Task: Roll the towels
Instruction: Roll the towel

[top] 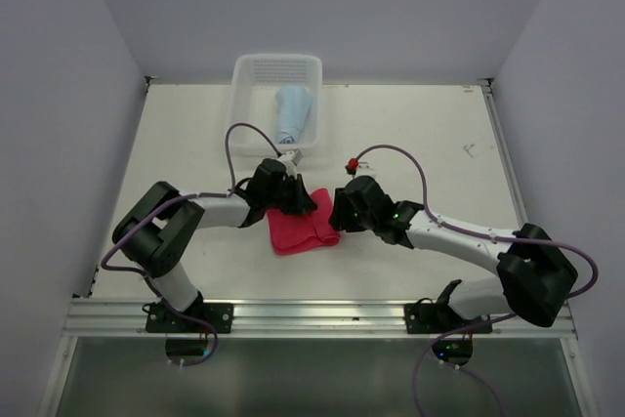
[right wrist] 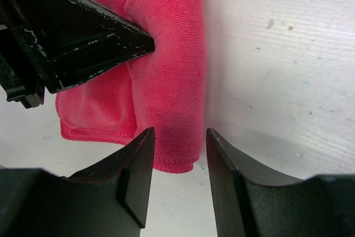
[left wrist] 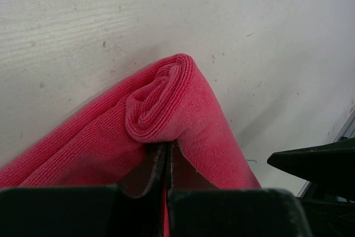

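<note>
Cloth: red towel (left wrist: 166, 104), matt microfibre, fine ribbed nap, stitched hem; blue towel (top: 292, 114), 12 o'clock, soft, matt.
Plastic: basket (top: 238, 85), translucent, perforated; right gripper (right wrist: 180, 132), fingers (right wrist: 136, 181) black, dull, worn edges.
Painted surface: table (top: 410, 134), white, matt, faintly grained, scuffed.
Metal: rail (top: 322, 314), 6 o'clock, brushed.

The left hand (left wrist: 166, 165) pinches the red towel (left wrist: 183, 109) below its roll. At four o'clock sits a dark wedge (left wrist: 319, 164), perhaps another finger.
</note>
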### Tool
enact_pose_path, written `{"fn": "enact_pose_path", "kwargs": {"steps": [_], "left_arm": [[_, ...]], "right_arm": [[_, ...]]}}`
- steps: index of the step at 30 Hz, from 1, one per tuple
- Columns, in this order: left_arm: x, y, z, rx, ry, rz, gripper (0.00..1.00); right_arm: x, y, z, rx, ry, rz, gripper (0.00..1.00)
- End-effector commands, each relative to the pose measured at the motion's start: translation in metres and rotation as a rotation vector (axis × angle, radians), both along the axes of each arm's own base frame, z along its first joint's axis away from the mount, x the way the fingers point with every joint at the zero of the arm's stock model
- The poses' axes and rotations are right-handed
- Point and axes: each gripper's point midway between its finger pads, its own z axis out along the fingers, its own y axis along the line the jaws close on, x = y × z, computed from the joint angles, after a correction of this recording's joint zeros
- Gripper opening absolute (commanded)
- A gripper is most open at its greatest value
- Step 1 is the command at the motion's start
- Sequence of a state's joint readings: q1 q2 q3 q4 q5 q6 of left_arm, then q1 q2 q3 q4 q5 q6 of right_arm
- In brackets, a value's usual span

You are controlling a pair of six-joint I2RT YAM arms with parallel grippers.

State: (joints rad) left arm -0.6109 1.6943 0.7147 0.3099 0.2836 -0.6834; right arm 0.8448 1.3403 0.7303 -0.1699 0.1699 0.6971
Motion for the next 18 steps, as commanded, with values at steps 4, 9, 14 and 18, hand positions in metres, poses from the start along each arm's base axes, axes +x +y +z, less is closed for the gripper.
{"fn": "enact_pose_path", "kwargs": {"steps": [4, 9, 14, 18], "left_arm": [[-0.022, 0.035, -0.04, 0.152, 0.076, 0.01, 0.0], [-0.025, 0.038, -0.042, 0.157, 0.079, 0.012, 0.0], [-0.025, 0.041, -0.041, 0.158, 0.074, 0.017, 0.0], [-0.025, 0.041, -0.04, 0.156, 0.074, 0.018, 0.0]], "right_arm": [[-0.001, 0.025, -0.009, 0.118, 0.031, 0.035, 0.48], [-0.004, 0.024, -0.034, 0.09, 0.061, 0.043, 0.51], [-0.006, 0.026, -0.044, 0.076, 0.078, 0.066, 0.54], [-0.003, 0.028, -0.046, 0.073, 0.065, 0.071, 0.42]]}}
